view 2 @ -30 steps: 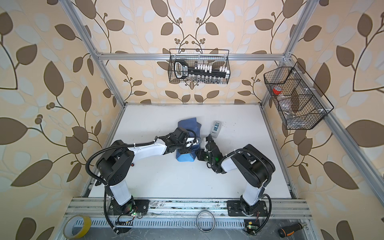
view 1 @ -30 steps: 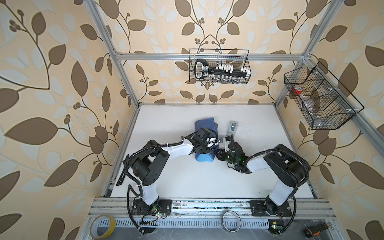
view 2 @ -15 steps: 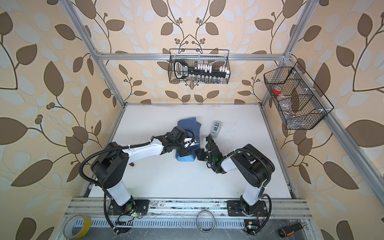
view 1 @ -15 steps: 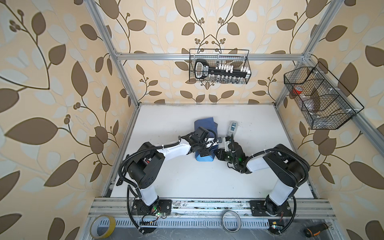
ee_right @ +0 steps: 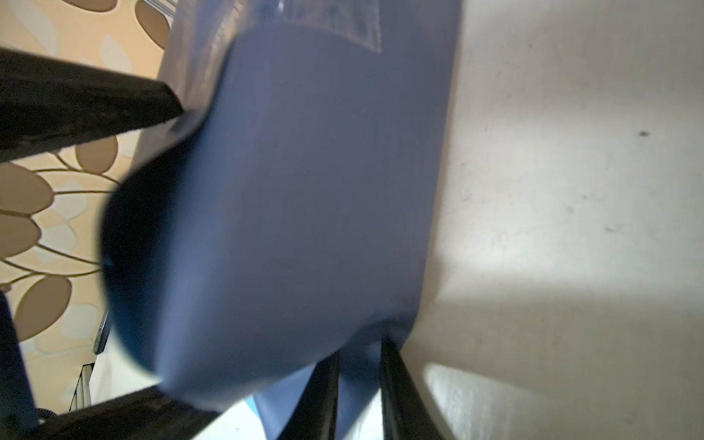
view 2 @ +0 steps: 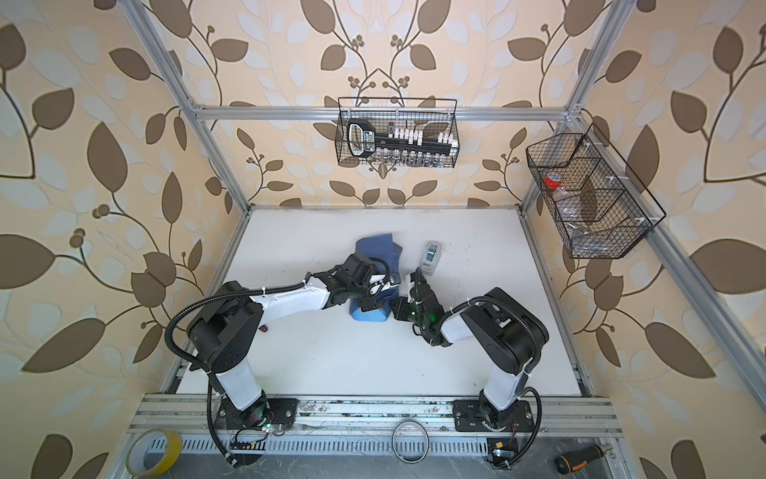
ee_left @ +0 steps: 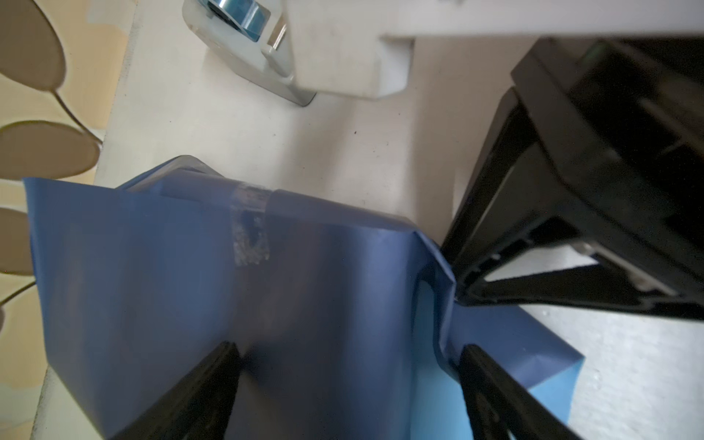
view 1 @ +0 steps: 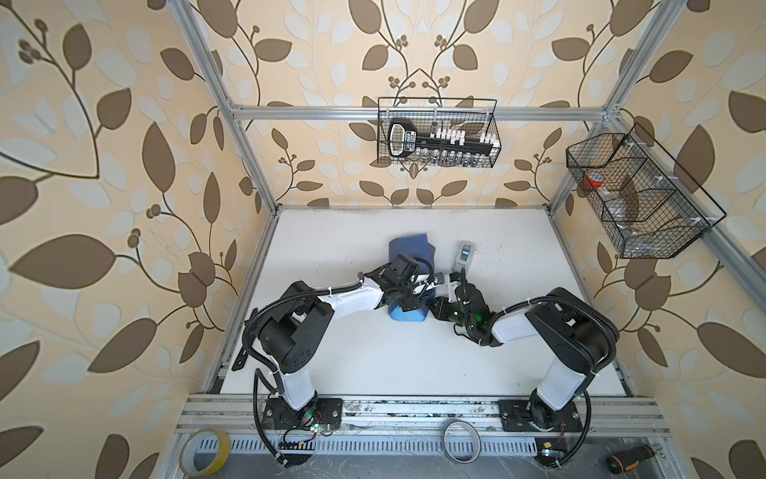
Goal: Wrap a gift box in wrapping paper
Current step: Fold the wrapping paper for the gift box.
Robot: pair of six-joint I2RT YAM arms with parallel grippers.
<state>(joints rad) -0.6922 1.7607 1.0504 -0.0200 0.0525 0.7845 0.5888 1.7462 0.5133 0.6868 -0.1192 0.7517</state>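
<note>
The wrapping paper [view 1: 408, 249] lies folded into a parcel at mid-table, slate blue outside, with a light blue flap [view 1: 408, 316] toward the front. The gift box is hidden inside it. My left gripper [view 1: 418, 290] hangs open over the parcel. Its fingers [ee_left: 213, 381] straddle the taped paper [ee_left: 152, 266], one on each side. My right gripper [view 1: 435, 305] is shut on a flap of paper [ee_right: 304, 190] at the parcel's right side, and the flap runs between its fingertips [ee_right: 324, 388]. Both top views show the parcel [view 2: 379, 251] between the two arms.
A grey-white tape dispenser [view 1: 464, 255] stands just right of the parcel, behind my right gripper. Wire baskets hang on the back wall [view 1: 437, 132] and the right wall [view 1: 638, 199]. Tape rolls [view 1: 205, 452] and a screwdriver [view 1: 626, 462] lie beyond the front rail.
My left arm's elbow has shifted slightly toward the left, and its gripper stays over the parcel with jaws a little wider. The right arm and the parcel have not moved.
</note>
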